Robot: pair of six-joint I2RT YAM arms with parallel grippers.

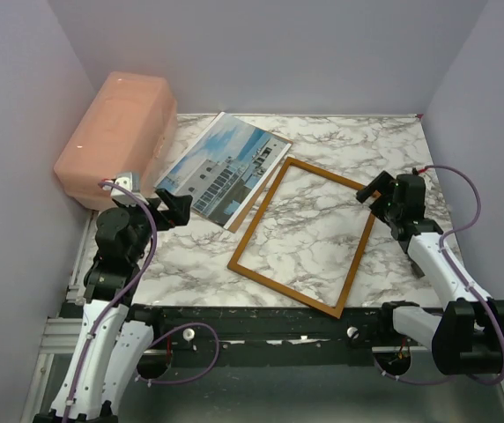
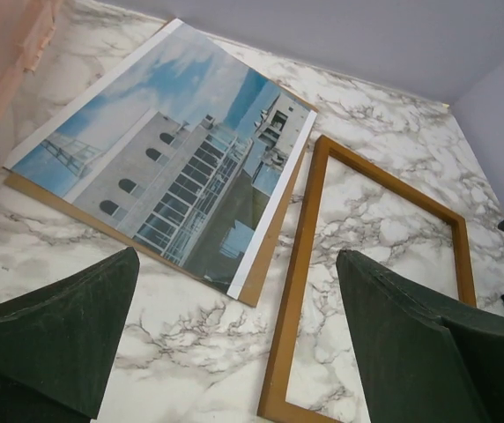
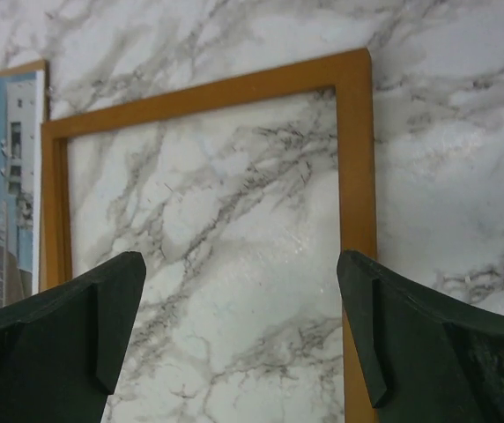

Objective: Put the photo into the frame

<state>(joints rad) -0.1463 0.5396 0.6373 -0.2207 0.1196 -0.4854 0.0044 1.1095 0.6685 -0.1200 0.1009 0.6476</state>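
Pink translucent plastic box [image 1: 115, 137] in far-left corner of counter [image 1: 195, 256], against left wall. Counter top white marble pattern, grey veins. Plain brown backing board [image 2: 265, 260] flat on counter just beside box, only narrow edges showing. Pale lilac walls [image 1: 270, 53] on three sides.

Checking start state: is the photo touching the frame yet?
Apart. Left wrist view: a strip of brown backing board lies between the photo and the frame.

The marble table [image 1: 393, 145] carries a pink box [image 1: 115, 137] at its far-left corner, a brown backing board [image 2: 263, 264] beside it, and the frame [image 1: 258, 214] mid-table.
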